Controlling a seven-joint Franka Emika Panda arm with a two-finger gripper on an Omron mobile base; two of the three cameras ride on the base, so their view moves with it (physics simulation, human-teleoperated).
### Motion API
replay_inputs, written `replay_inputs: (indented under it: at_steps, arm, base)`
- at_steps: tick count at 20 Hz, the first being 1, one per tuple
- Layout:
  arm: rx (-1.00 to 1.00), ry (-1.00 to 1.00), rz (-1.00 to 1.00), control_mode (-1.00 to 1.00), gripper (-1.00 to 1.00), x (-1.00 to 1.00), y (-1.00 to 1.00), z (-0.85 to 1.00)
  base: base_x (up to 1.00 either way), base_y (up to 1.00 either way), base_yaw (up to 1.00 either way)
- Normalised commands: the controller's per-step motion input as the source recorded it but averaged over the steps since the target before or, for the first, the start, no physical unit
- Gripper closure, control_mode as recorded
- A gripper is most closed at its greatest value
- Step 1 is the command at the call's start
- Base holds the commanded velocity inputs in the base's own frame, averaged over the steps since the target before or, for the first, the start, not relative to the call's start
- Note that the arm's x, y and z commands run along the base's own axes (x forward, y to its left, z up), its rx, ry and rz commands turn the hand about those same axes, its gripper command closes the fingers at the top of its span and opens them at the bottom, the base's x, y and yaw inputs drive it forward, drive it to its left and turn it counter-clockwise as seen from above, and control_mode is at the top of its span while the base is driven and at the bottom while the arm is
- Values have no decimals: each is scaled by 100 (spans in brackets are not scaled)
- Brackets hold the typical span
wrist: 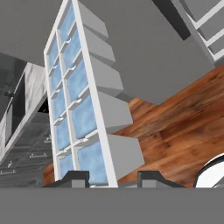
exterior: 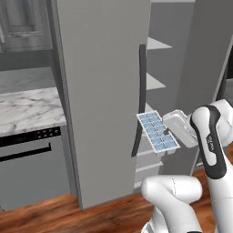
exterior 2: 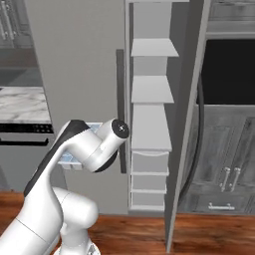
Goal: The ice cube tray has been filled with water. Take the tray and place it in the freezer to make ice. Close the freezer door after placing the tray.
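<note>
The ice cube tray (exterior: 154, 129) is white with pale blue water (wrist: 83, 118) in its two columns of cells. It hangs in the air in front of the closed grey door's dark handle (exterior: 142, 86). My gripper (exterior: 169, 146) is shut on the tray's near end; in the hand view its fingertips (wrist: 76, 178) flank the tray (wrist: 70, 100), gripper (wrist: 113, 178). Just right of the tray the freezer (exterior 2: 149, 129) stands open, showing white shelves and drawers. The freezer door (exterior 2: 187, 124) is swung out towards me, edge-on. From the right base view my arm hides most of the tray (exterior 2: 68, 160).
A marble counter (exterior: 27, 109) sits left of the fridge above a grey dishwasher front (exterior: 32, 159). A dark wall oven (exterior 2: 231, 69) and grey cabinets (exterior 2: 224, 164) lie right of the open door. The floor (exterior: 45, 214) is wood.
</note>
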Motion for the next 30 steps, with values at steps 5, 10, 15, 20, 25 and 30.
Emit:
replay_inputs:
  at_steps: [5,10,15,20,25,30]
  arm:
    - [0,0,0,100,100,0,0,0]
    - [0,0,0,100,100,0,0,0]
    - [0,0,0,100,100,0,0,0]
    - [0,0,0,100,100,0,0,0]
    - [0,0,0,100,100,0,0,0]
    - [0,0,0,100,100,0,0,0]
  base:
    - [0,-18,-14]
    - [0,-20,-15]
    - [0,-48,-12]
    - [0,-46,-11]
    - [2,-27,-8]
    - [17,0,-2]
